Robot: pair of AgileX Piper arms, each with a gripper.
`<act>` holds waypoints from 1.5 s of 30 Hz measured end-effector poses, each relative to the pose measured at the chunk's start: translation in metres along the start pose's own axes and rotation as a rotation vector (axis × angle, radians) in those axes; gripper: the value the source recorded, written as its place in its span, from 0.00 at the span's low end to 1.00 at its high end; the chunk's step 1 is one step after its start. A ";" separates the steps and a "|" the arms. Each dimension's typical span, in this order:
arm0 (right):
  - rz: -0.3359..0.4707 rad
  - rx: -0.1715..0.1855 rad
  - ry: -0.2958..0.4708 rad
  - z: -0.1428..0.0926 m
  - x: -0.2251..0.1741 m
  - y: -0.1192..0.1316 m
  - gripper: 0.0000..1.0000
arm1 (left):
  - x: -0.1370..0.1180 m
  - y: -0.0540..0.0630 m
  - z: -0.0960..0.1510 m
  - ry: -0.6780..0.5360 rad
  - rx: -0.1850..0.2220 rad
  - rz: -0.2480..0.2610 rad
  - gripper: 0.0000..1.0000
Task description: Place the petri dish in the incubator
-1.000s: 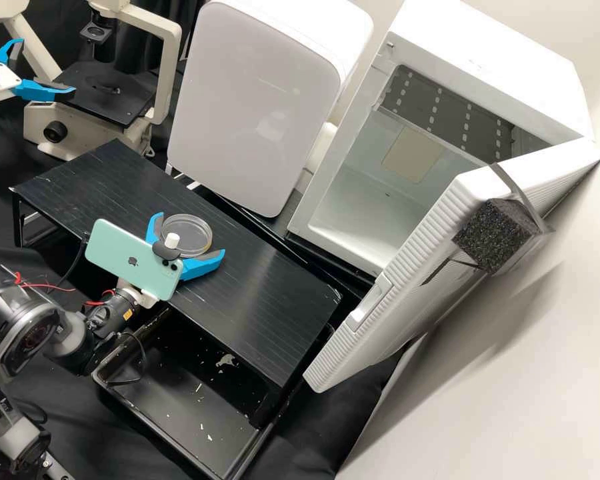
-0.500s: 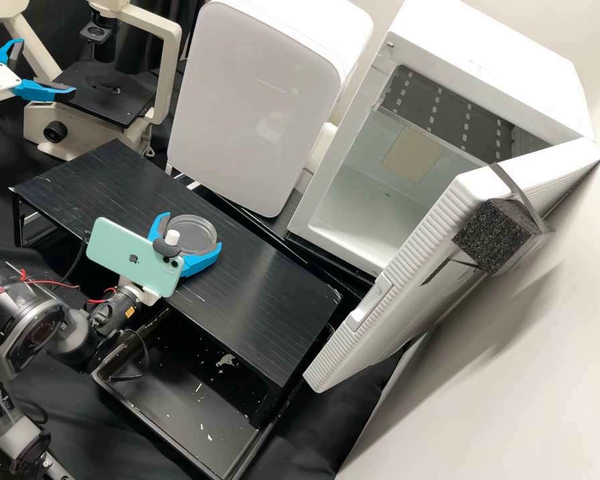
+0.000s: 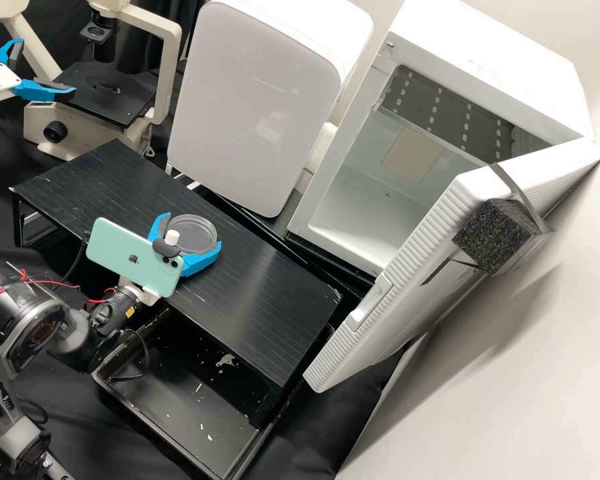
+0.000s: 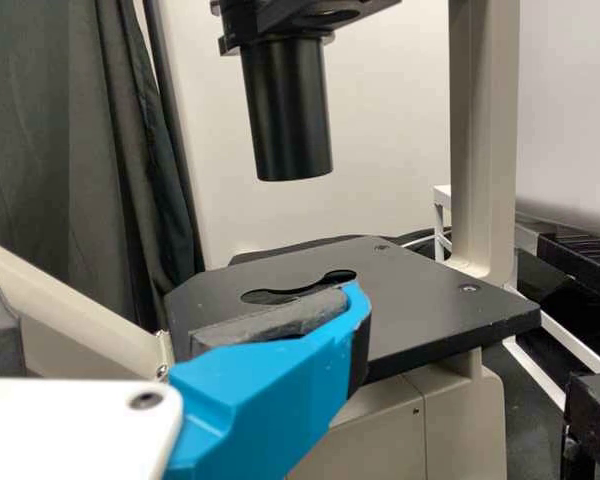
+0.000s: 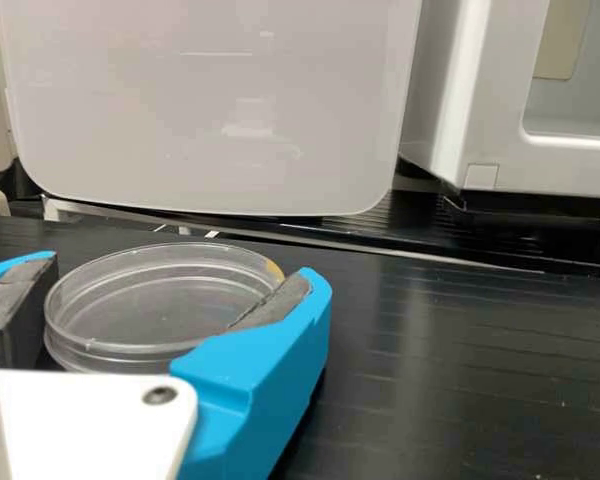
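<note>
My right gripper [image 3: 191, 232] is at the middle of the black bench [image 3: 260, 293], shut on the clear petri dish [image 3: 197, 229], with a finger on either side of the round wall. In the right wrist view the dish [image 5: 165, 300] lies flat between the pads of this gripper [image 5: 183, 267]; whether it touches the bench is hard to tell. The white incubator [image 3: 487, 73] stands at the right with its door [image 3: 407, 287] swung open. At the upper left, my left gripper [image 3: 47, 67] is open beside the microscope; in its wrist view the gripper [image 4: 170, 290] holds nothing.
A closed white cabinet [image 3: 253, 100] stands behind the bench, left of the incubator. The microscope stage [image 3: 107, 93] is at the back left. A black tray [image 3: 180, 393] lies below the bench's front edge. Black foam [image 3: 493, 233] is strapped to the incubator door.
My right gripper's fingers have drawn together around the petri dish and taken hold of it, and the dish has shifted slightly to the right. The left gripper has stayed still.
</note>
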 end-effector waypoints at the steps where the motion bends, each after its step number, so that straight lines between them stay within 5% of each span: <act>1: -0.002 -0.001 0.001 0.000 0.000 0.000 0.00 | 0.000 0.000 0.000 0.000 0.000 0.000 1.00; 8: 0.014 0.032 0.006 0.007 -0.004 0.014 0.00 | 0.000 0.000 0.000 0.000 0.000 0.000 1.00; 16: 0.172 0.097 -0.031 0.024 -0.011 0.058 0.00 | 0.000 0.000 0.000 0.000 0.000 0.000 1.00; 36: 0.463 0.028 -0.099 0.071 0.064 0.154 0.00 | 0.000 0.000 0.000 0.000 0.000 0.000 1.00; 45: 0.448 0.034 -0.138 0.093 0.122 0.174 0.00 | 0.000 0.000 0.000 0.000 0.000 0.000 1.00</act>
